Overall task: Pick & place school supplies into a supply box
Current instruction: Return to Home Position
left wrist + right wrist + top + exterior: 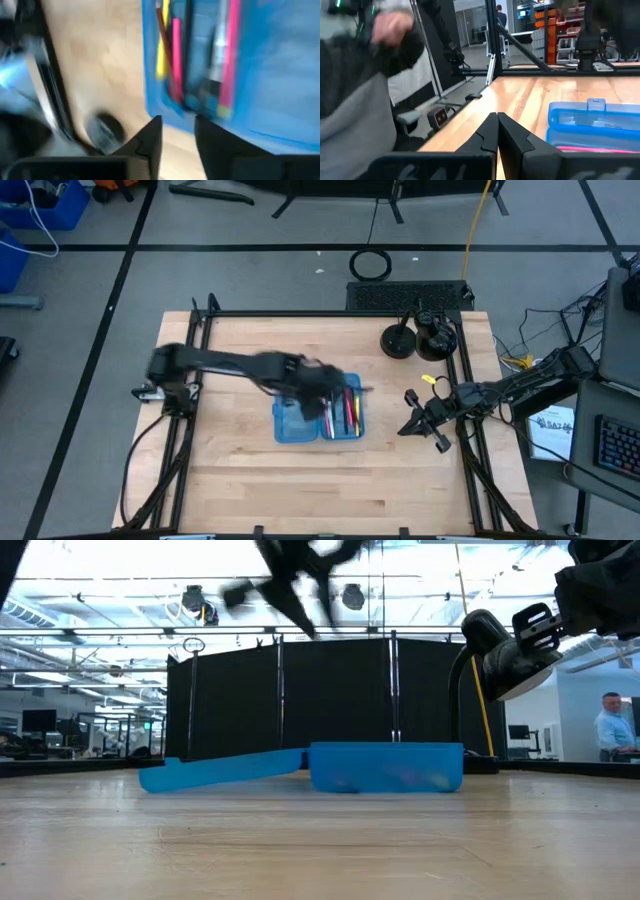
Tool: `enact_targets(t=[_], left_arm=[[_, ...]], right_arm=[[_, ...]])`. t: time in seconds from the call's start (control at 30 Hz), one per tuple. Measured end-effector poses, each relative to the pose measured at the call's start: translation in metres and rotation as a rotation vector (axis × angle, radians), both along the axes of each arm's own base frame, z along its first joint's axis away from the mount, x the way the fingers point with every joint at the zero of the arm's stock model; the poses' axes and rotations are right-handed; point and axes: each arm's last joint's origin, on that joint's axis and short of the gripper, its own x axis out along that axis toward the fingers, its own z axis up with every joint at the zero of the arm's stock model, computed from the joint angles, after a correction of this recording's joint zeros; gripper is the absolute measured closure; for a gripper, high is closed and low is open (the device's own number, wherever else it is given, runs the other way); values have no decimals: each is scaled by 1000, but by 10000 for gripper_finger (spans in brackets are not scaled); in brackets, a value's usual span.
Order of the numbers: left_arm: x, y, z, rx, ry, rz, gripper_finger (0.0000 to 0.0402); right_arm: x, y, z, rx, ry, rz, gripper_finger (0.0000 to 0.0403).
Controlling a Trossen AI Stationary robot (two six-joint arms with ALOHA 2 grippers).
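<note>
The supply box (300, 425) lies open on the table's middle, a translucent blue case with two halves. Its right half (348, 412) holds yellow, pink, red and black pens (172, 55); in the low view this deeper half (385, 767) stands beside the flat half (225, 772). I cannot make out the scissors. My left gripper (177, 132) hovers above the pen-filled half, blurred, open and holding nothing; it also shows high up in the low view (300, 580). My right gripper (497, 131) waits shut near the table's right edge (415, 418), to the right of the box (592, 122).
Two black round stands (398, 340) (435, 338) sit at the far right corner, with a small yellow item (430, 380) near the right arm. Black frame rails (190, 410) run along the table's sides. A person (610, 730) stands in the room beyond.
</note>
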Motion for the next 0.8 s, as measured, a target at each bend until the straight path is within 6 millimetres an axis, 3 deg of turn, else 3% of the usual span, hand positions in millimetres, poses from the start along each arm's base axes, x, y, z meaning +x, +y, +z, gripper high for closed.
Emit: enact_targets(t=[0.07,0.17,0.23,0.3,0.43,0.6,0.8], left_arm=[[-30,1,32,-83,20,162,309],[-81,7,63,-254,106,469,366],[-114,8,73,-380,125,653,391],[-143,3,76,-480,57,722,393],[-191,-8,71,-746,-191,686,398],[-229,-1,60,-1198,-607,701,398],[-259,0,7,-1353,-694,659,397]], right_arm=[[0,0,-1,-23,5,0,403],[0,0,-4,-74,12,-8,403],[1,-1,-5,-102,12,-48,403],[1,-3,-6,-125,16,-108,403],[2,-7,-8,-160,24,-245,403],[3,-10,-7,-159,27,-362,403],[0,-12,-13,-239,83,-360,403]])
